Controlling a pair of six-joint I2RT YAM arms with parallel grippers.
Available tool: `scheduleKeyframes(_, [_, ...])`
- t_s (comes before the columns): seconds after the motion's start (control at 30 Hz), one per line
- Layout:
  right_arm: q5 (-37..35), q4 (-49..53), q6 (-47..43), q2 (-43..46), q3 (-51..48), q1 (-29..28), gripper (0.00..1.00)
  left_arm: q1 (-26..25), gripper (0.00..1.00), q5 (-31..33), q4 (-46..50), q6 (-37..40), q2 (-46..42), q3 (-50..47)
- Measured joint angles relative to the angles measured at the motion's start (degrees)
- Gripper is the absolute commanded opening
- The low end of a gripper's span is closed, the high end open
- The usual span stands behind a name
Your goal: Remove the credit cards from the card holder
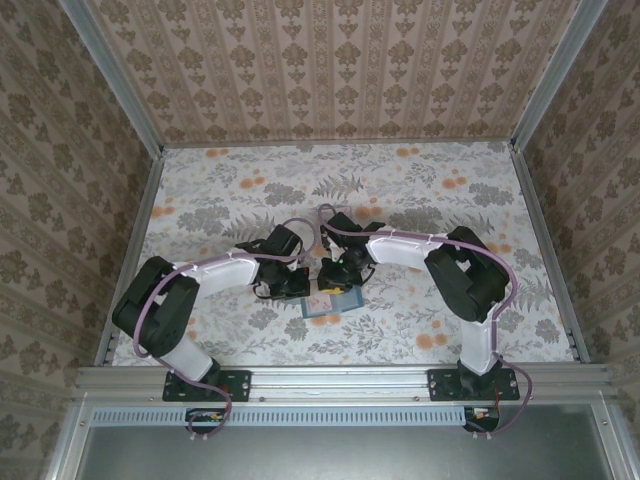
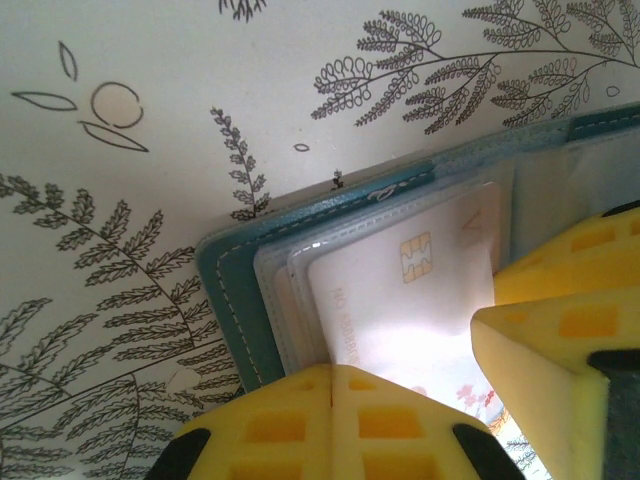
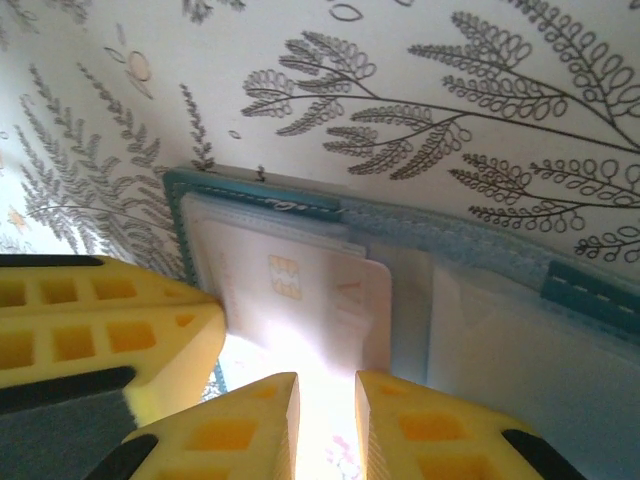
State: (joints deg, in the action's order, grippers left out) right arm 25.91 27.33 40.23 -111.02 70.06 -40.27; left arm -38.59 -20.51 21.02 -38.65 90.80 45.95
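The teal-blue card holder [image 1: 330, 303] lies open on the flowered table between both arms. In the left wrist view its stitched teal edge [image 2: 232, 290] frames clear sleeves and a pale credit card [image 2: 420, 300] with a gold chip. My left gripper [image 2: 332, 375] is shut, its tips down at that card's near edge. In the right wrist view the card holder [image 3: 480, 245] spreads to the right and the pale card [image 3: 300, 300] sticks out of its sleeve. My right gripper [image 3: 325, 400] stands narrowly open above the card, which shows in the gap.
The two grippers crowd each other over the holder: the right gripper's yellow fingers [image 2: 560, 340] sit close beside my left one, and the left gripper's fingers [image 3: 100, 340] beside my right one. Patterned walls [image 1: 340, 70] enclose the table on three sides.
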Motion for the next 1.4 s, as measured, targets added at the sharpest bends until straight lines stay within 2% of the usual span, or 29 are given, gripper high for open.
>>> scheduleKeyframes(0.37, [-3.9,3.6,-1.5,0.8,0.3,0.0,0.24,0.0,0.07,0.2,0.7,1.0,0.0,0.2])
scheduleKeyframes(0.7, [-3.1,3.7,-1.2,2.2,-0.3,0.2,0.26,0.0,0.07,1.1,4.3,1.2,0.0,2.6])
scheduleKeyframes(1.07, [-0.1,3.1,-2.6,0.9,-0.6,1.1,0.26,-3.0,0.07,-0.3,4.3,0.7,1.2,4.1])
scheduleKeyframes(1.4, [5.9,-1.9,-2.0,0.3,-3.5,2.8,0.26,-3.0,0.06,0.0,6.2,1.2,3.3,4.9])
